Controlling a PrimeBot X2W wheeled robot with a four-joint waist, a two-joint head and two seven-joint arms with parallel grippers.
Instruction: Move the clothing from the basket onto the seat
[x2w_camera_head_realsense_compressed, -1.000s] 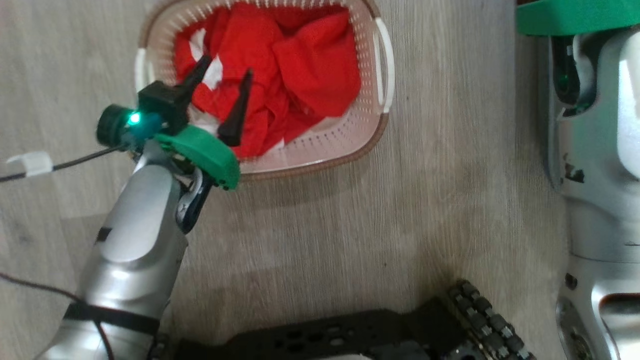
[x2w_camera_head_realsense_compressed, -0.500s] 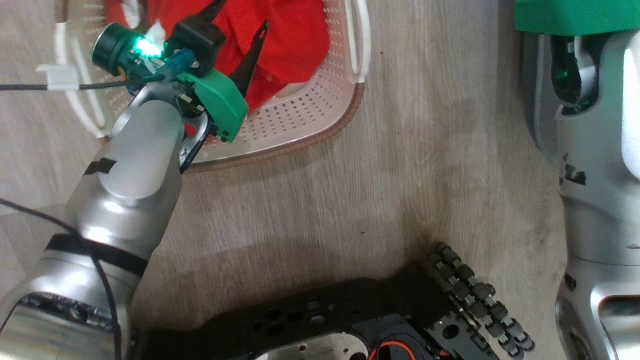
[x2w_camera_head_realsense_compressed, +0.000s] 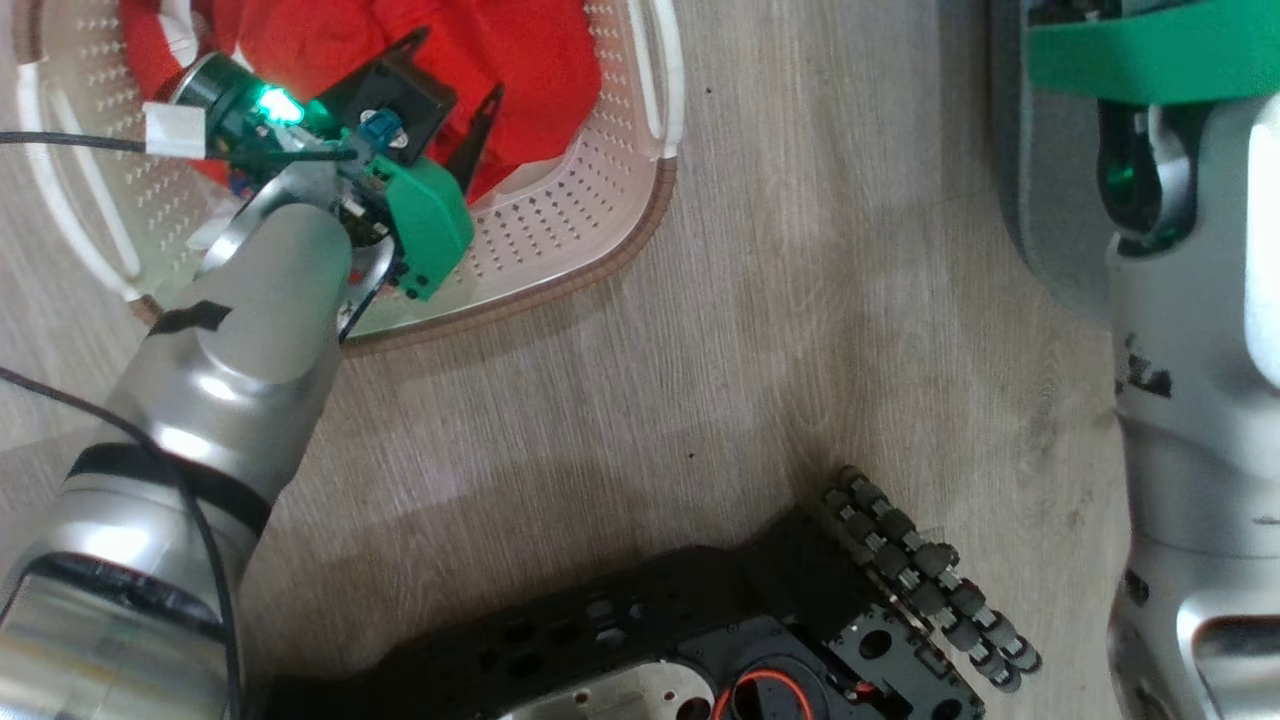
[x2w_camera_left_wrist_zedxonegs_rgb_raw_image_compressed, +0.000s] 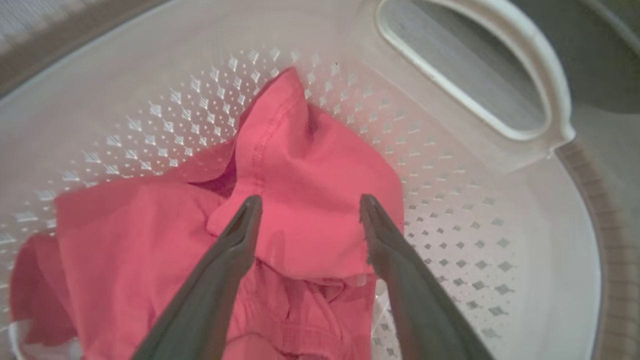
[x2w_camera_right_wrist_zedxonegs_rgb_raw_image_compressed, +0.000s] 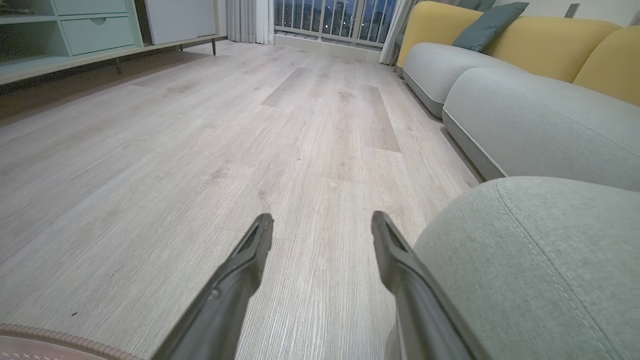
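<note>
The cream perforated basket (x2w_camera_head_realsense_compressed: 600, 250) stands on the wood floor at the upper left of the head view, with the red clothing (x2w_camera_head_realsense_compressed: 530, 50) bunched inside. My left gripper (x2w_camera_head_realsense_compressed: 456, 65) reaches into it, open. In the left wrist view, its two fingers straddle a raised fold of the clothing (x2w_camera_left_wrist_zedxonegs_rgb_raw_image_compressed: 300, 165) close to the basket wall (x2w_camera_left_wrist_zedxonegs_rgb_raw_image_compressed: 475, 240), with nothing clamped. My right gripper (x2w_camera_right_wrist_zedxonegs_rgb_raw_image_compressed: 322, 218) hangs open over bare floor, just left of the grey seat (x2w_camera_right_wrist_zedxonegs_rgb_raw_image_compressed: 525, 260). The seat's edge (x2w_camera_head_realsense_compressed: 1040, 200) lies behind my right arm in the head view.
The robot's black wheeled base (x2w_camera_head_realsense_compressed: 760, 620) sits at the bottom of the head view. A grey and yellow sofa (x2w_camera_right_wrist_zedxonegs_rgb_raw_image_compressed: 540, 120) runs along the right, and a pale green cabinet (x2w_camera_right_wrist_zedxonegs_rgb_raw_image_compressed: 75, 30) stands at the far left. The basket's white handle (x2w_camera_left_wrist_zedxonegs_rgb_raw_image_compressed: 475, 75) is beside the clothing.
The head camera has shifted, so the basket sits further up and left. My left gripper has moved forward and down into the basket, over the clothing. Both grippers stay open.
</note>
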